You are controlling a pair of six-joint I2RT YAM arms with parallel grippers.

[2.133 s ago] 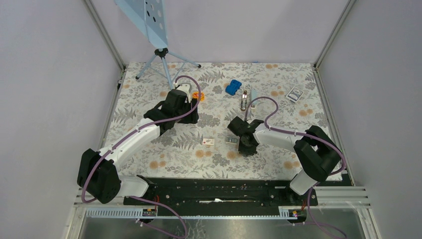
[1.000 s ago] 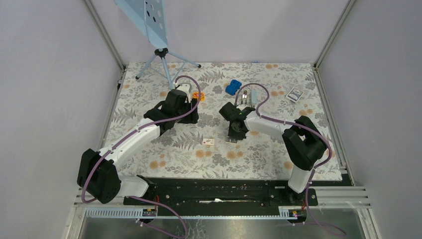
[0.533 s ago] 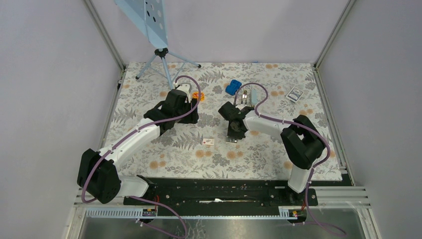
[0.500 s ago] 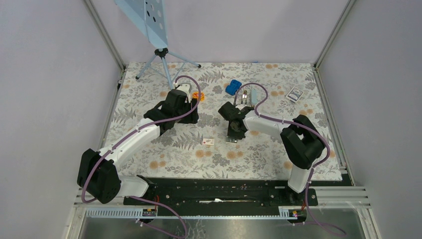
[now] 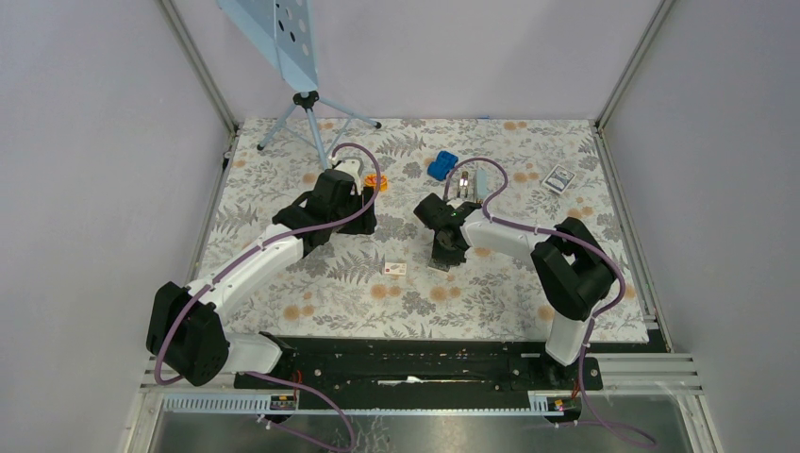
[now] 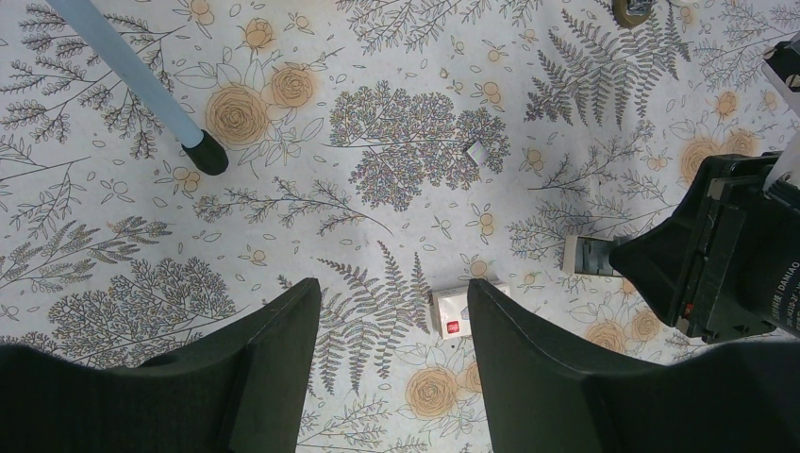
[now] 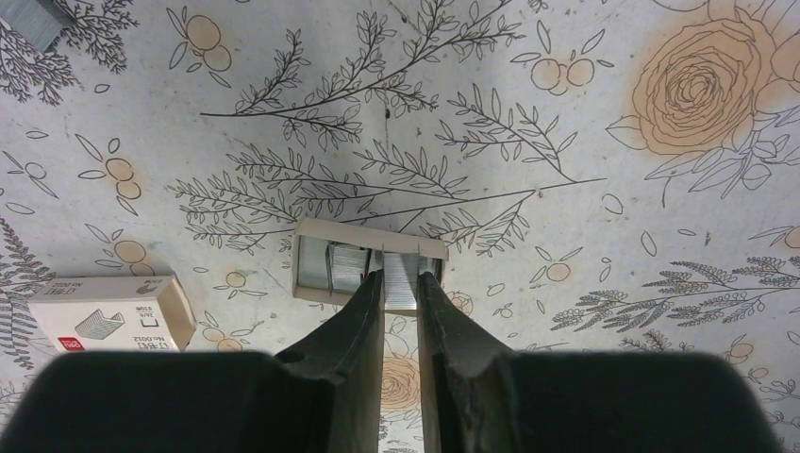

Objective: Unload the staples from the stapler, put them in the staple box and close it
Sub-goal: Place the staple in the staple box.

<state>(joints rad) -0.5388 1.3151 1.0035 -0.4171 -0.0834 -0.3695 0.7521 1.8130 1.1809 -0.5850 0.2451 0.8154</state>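
The staples (image 7: 402, 281) are a short silvery strip pinched between my right gripper's (image 7: 401, 276) fingers, right over a small open cardboard tray (image 7: 311, 267) that holds more silvery strips. In the top view that gripper (image 5: 441, 257) points down at the tray at mid-table. The grey stapler (image 5: 463, 192) lies behind it, partly crossed by a purple cable. My left gripper (image 6: 391, 288) is open and empty above the table, left of the right arm (image 6: 726, 255).
A little white box with an orange-red mark (image 5: 394, 269) lies just left of the tray; it also shows in the left wrist view (image 6: 456, 311) and the right wrist view (image 7: 108, 314). A blue object (image 5: 441, 166), a card (image 5: 559, 178) and a tripod (image 5: 307, 118) stand at the back.
My right gripper has swung left and back from beside the tray to directly over it, then stayed almost still for the last second. The left arm has not moved.
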